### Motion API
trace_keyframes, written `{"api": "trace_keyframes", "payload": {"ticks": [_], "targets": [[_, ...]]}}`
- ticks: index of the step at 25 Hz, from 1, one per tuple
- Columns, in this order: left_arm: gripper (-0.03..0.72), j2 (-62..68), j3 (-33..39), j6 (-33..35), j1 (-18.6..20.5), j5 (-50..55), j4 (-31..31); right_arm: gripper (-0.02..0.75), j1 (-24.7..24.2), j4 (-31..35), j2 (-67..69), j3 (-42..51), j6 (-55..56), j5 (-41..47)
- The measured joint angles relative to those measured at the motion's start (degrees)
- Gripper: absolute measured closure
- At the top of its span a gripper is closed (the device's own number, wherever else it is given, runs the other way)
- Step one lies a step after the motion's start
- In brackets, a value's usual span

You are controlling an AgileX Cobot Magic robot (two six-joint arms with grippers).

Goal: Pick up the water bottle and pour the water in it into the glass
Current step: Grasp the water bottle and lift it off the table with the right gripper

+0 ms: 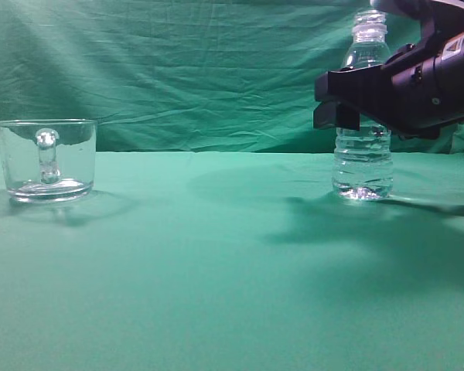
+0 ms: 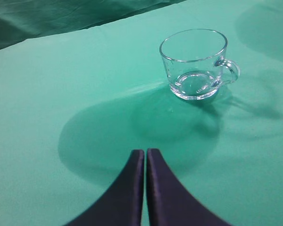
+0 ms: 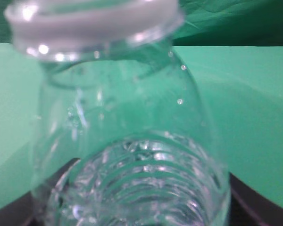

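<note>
The water bottle (image 1: 363,158) stands upright on the green table at the right, uncapped. Water (image 1: 362,174) shows as glints in its ribbed lower body. My right gripper (image 1: 339,104) reaches in from the right, with its dark jaws on either side of the bottle's middle and pressed against it. In the right wrist view the water bottle (image 3: 132,141) fills the frame between the jaws. The glass (image 1: 48,160) stands empty at the far left, its handle facing the camera. In the left wrist view the glass (image 2: 194,63) lies ahead of my shut, empty left gripper (image 2: 145,151).
Green cloth (image 1: 216,263) covers the table and a green backdrop hangs behind it. A wide stretch of bare cloth lies between the glass and the bottle. My left arm does not show in the exterior view.
</note>
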Motion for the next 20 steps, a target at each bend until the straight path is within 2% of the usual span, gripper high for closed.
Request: {"api": "trace_keyframes", "payload": {"ticks": [12, 13, 14, 15, 16, 17, 20], "targets": [[0.688, 0.00, 0.00, 0.00, 0.00, 0.00, 0.00, 0.251, 0.00, -1.89, 0.00, 0.00, 0.00, 0.00], [0.688, 0.00, 0.00, 0.00, 0.00, 0.00, 0.00, 0.300, 0.00, -1.98, 0.00, 0.00, 0.00, 0.11], [0.688, 0.00, 0.00, 0.00, 0.00, 0.00, 0.00, 0.282, 0.00, -1.98, 0.00, 0.00, 0.00, 0.10], [0.688, 0.00, 0.00, 0.00, 0.00, 0.00, 0.00, 0.338, 0.00, -2.11, 0.00, 0.00, 0.00, 0.10], [0.688, 0.00, 0.00, 0.00, 0.00, 0.00, 0.00, 0.340, 0.00, -2.11, 0.00, 0.00, 0.00, 0.17], [0.688, 0.00, 0.00, 0.00, 0.00, 0.00, 0.00, 0.383, 0.00, -2.11, 0.00, 0.00, 0.00, 0.17], [0.688, 0.00, 0.00, 0.00, 0.03, 0.00, 0.00, 0.399, 0.00, -2.16, 0.00, 0.00, 0.00, 0.44]]}}
